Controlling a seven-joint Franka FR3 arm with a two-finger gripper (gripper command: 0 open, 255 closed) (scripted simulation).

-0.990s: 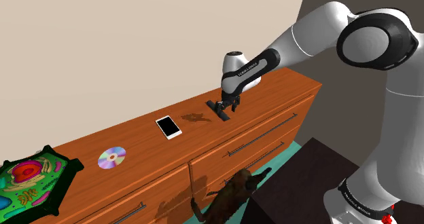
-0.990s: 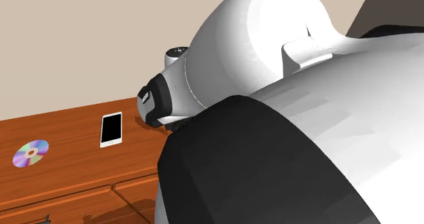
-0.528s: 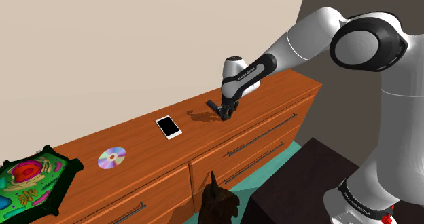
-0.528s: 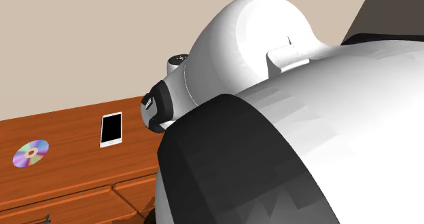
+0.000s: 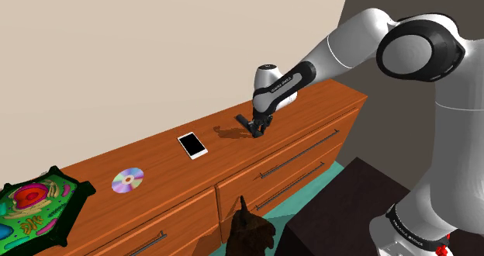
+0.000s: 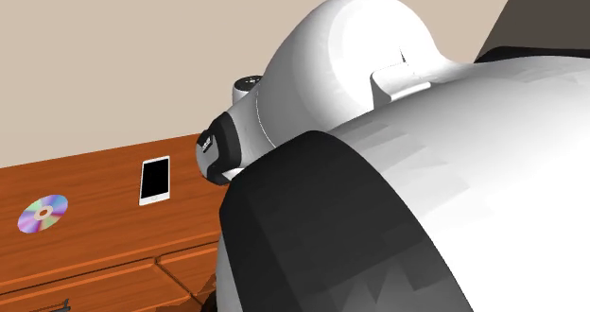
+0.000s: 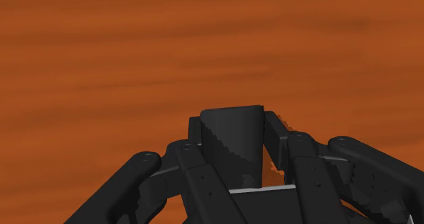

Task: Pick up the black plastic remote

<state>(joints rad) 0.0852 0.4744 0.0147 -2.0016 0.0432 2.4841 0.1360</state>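
Since a second before, the dark brown animal shape (image 5: 250, 233) had turned and shifted slightly left at the bottom centre of the shoulder view, and the arm's wrist had settled slightly lower in that view; over the last half second nothing visibly changed. Nearest stood the dark stand (image 5: 349, 208) at lower right, with teal floor (image 5: 330, 173) beside it. Beyond ran the wooden dresser (image 5: 310, 130). Along its top, from the lower left, lay a green-rimmed colourful model (image 5: 35, 204), a shiny disc (image 5: 128, 180) and a white-edged phone (image 5: 192, 145). At frame centre the gripper (image 5: 259, 128) reached down to the dresser top and pinched the black remote (image 5: 248, 122), which tilted over its shadow. From the wrist, both fingers (image 7: 277, 133) pressed the remote's sides. Whether it cleared the wood, I could not tell. Farthest back rose a plain beige wall (image 5: 155, 53).
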